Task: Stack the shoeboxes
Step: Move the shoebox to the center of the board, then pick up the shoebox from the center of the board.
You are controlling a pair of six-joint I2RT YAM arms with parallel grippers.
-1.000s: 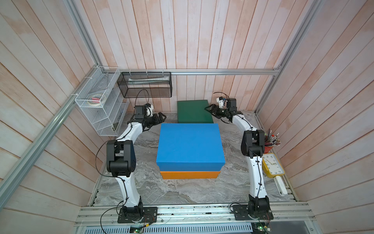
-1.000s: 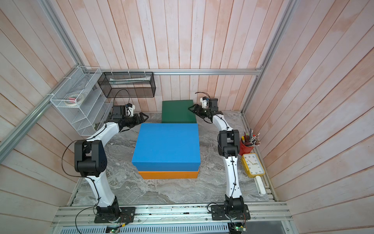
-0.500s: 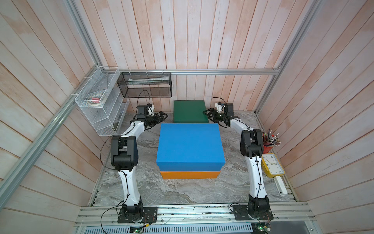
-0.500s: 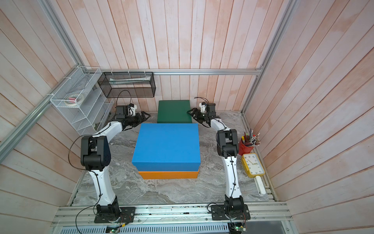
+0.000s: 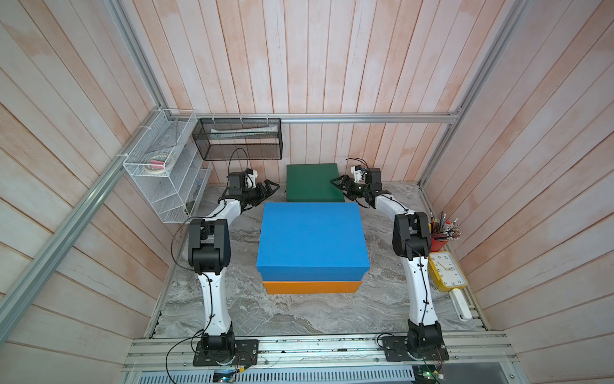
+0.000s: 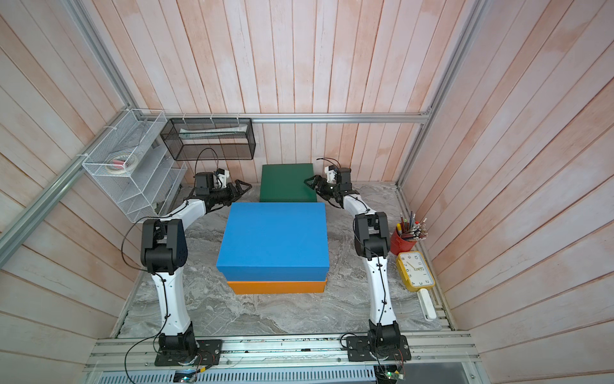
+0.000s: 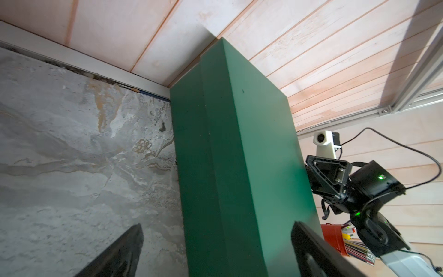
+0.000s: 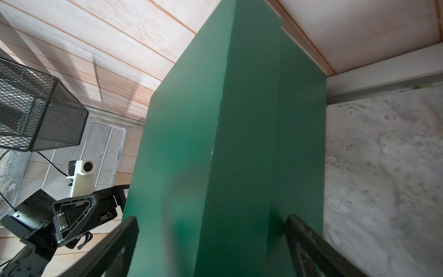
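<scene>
A blue shoebox (image 5: 312, 239) (image 6: 274, 239) rests on an orange shoebox (image 5: 312, 286) (image 6: 275, 286) mid-table. Behind them, against the back wall, stands a dark green shoebox (image 5: 314, 183) (image 6: 287, 183) (image 7: 239, 167) (image 8: 227, 144). My left gripper (image 5: 272, 188) (image 6: 244, 188) (image 7: 217, 230) is open just off its left side. My right gripper (image 5: 339, 188) (image 6: 312, 186) (image 8: 212, 220) is open at its right side, with one finger over the lid's edge. In both wrist views the green box's side lies between wide-spread fingers. Contact cannot be told.
A black mesh basket (image 5: 239, 139) and a white wire rack (image 5: 166, 173) hang at the back left, near the left arm. A red pencil cup (image 5: 440, 239), a yellow clock (image 5: 447, 269) and a white bar (image 5: 461, 304) line the right edge. Wooden walls enclose the table.
The right gripper has moved left and lower, up to the green box's right side. The left gripper has edged a little toward its left side. The green box has shifted a little to the left; the other boxes have not moved.
</scene>
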